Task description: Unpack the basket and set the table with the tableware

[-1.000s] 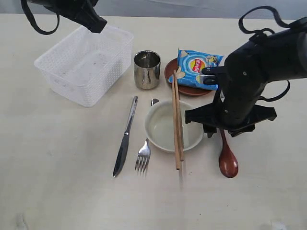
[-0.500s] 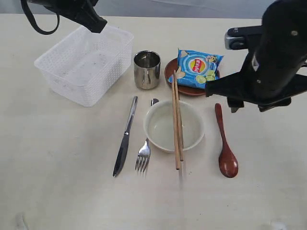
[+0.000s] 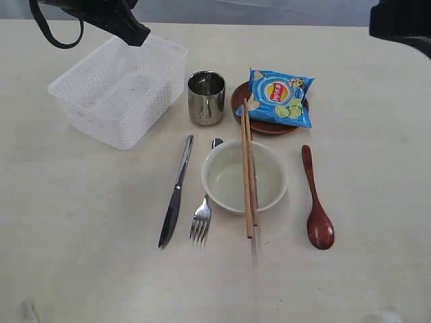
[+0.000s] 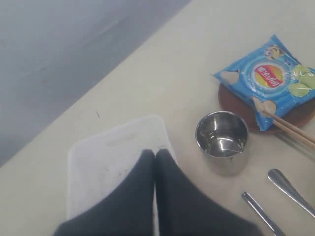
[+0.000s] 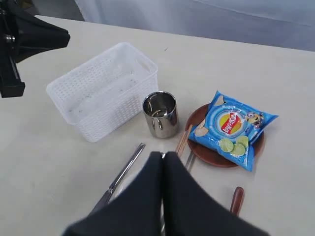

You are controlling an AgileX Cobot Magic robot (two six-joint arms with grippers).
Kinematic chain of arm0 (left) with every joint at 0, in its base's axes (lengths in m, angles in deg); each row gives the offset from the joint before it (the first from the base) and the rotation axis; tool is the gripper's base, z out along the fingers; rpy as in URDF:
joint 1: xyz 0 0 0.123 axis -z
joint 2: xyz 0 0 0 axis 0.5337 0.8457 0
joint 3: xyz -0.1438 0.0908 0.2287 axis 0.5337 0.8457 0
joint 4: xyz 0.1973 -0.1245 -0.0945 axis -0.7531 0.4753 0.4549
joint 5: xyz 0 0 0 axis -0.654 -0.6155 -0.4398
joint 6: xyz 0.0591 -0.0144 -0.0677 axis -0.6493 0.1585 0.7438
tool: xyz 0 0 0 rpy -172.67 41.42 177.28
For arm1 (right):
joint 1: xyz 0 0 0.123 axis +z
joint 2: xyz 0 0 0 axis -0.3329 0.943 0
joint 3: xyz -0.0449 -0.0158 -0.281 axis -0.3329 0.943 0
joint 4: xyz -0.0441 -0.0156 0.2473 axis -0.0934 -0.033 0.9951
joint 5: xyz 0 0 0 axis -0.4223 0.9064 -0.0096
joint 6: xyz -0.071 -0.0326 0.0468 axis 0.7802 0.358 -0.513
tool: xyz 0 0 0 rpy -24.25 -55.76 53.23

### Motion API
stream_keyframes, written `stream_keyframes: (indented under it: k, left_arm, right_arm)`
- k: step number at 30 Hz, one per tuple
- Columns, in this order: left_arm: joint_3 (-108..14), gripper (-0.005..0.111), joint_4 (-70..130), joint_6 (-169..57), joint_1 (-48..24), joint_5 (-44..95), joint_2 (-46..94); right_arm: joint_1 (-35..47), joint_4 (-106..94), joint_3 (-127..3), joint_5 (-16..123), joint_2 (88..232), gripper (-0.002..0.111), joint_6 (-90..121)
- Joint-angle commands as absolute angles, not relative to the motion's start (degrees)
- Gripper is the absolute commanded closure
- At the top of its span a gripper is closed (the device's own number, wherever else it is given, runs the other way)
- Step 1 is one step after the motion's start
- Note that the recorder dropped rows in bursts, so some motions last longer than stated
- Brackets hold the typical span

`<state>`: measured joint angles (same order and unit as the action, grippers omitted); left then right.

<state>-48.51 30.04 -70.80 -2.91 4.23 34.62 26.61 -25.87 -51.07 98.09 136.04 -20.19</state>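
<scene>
Both claws are pinched shut on nothing: the right gripper [image 5: 163,156] hangs high above the setting with its fingers pressed together, and the left gripper [image 4: 155,153], equally closed, hovers over the far rim of the basket [image 3: 145,114]. I take the bowl [image 3: 229,183] as my landmark. The chopsticks [image 3: 248,168] lie across it, their far ends reaching the brown plate [image 3: 269,128] beyond the bowl. In the exterior view the fork [image 3: 201,217] lies just left of the bowl, with the knife [image 3: 176,192] further out. The wooden spoon [image 3: 316,205] lies to the right of the bowl, apart from it, and the steel cup [image 3: 206,97] stands beyond it to the left. The basket, well left of the bowl and past the cup, looks empty, so I judge the unpacking done and the step in hand to be parking the arms. I would lift first and then travel, keeping the jaws closed, so nothing snags the basket rim or tips the cup. One thing is in the way: the blue chip bag [image 3: 279,96] covers most of the plate, so that piece cannot be used until the bag is lifted off.
</scene>
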Motion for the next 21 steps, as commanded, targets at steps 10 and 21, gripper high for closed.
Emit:
stream_keyframes:
  k: [10,21]
  left_arm:
    - [-48.18,0.107,29.97,-70.61,-3.06,4.68,34.36]
    - [-48.18,0.107,29.97,-70.61,-3.06,4.68,34.36]
  right_arm:
    - [26.97,-26.43,-51.43,98.75,132.27,0.109,-19.71]
    - [26.97,-26.43,-51.43,98.75,132.27,0.109,-19.71]
